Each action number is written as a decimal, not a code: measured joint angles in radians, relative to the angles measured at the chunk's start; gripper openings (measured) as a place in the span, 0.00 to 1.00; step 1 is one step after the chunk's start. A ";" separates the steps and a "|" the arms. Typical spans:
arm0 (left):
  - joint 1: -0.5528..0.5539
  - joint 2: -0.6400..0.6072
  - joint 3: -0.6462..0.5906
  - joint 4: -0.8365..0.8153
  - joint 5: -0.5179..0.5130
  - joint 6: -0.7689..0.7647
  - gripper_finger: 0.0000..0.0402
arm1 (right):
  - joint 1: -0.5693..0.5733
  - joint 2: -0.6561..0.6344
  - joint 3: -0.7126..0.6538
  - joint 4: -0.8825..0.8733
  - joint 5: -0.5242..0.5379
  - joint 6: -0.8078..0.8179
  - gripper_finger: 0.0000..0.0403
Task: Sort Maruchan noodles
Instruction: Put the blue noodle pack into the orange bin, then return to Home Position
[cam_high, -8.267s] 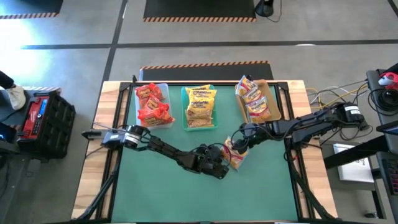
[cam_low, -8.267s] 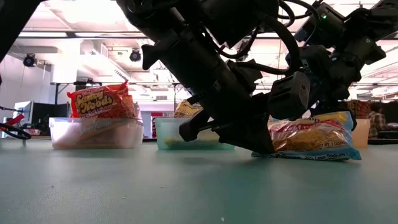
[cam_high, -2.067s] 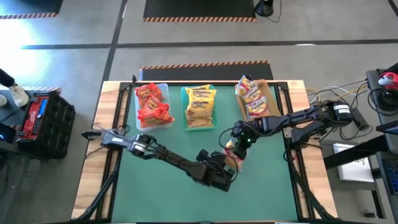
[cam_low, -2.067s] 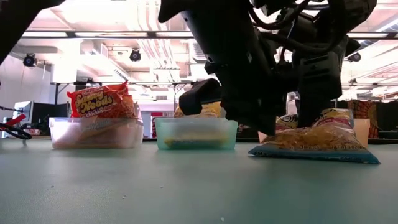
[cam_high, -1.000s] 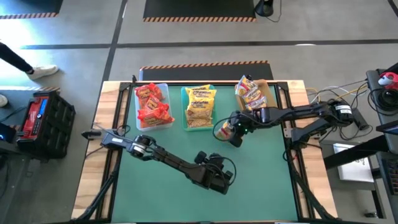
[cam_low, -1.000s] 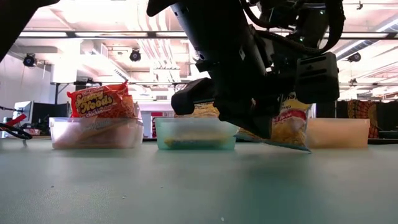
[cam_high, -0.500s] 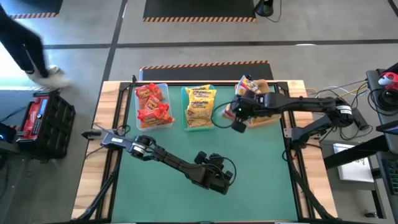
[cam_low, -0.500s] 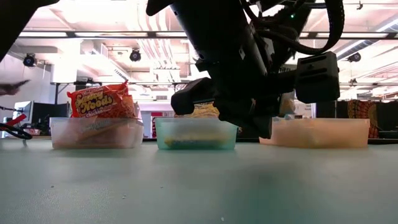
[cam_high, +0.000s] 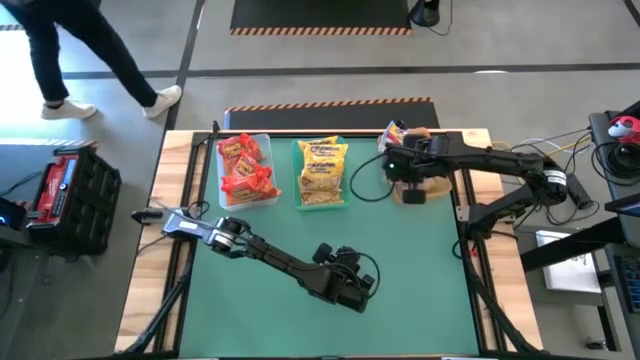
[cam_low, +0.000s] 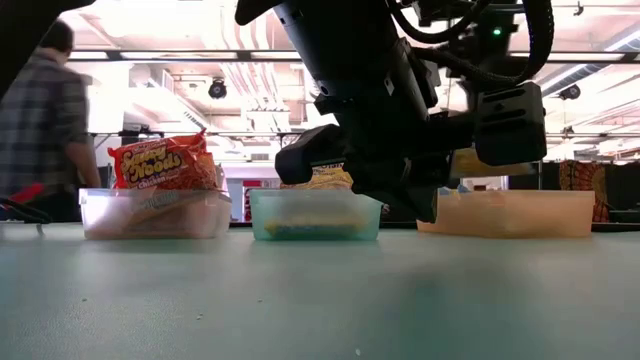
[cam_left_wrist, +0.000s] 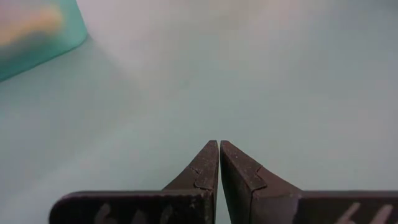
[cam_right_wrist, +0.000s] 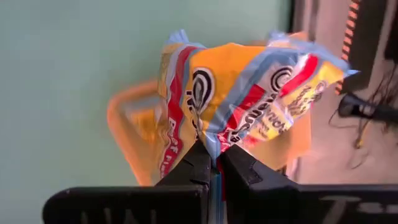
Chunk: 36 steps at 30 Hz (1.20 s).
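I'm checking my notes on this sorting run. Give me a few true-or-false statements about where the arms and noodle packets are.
1. The right gripper pinches a yellow and pink-red noodle packet. True.
2. That packet hangs over the teal bin. False: it is over the tan bin.
3. The left gripper is shut and holds nothing. True.
4. The clear bin holds yellow packets. False: it holds red-orange packets.
5. A packet lies loose on the green mat. False: none shows there.
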 joint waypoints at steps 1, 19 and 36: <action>0.000 0.000 0.000 0.000 0.000 0.000 0.00 | -0.001 -0.001 -0.005 -0.022 -0.003 -0.042 0.02; 0.000 0.000 0.000 0.000 0.004 0.000 0.00 | -0.016 -0.001 -0.222 -0.096 -0.056 -0.034 0.06; 0.000 0.000 0.000 -0.010 0.061 0.000 0.00 | -0.015 -0.065 -0.124 -0.047 -0.041 0.101 0.21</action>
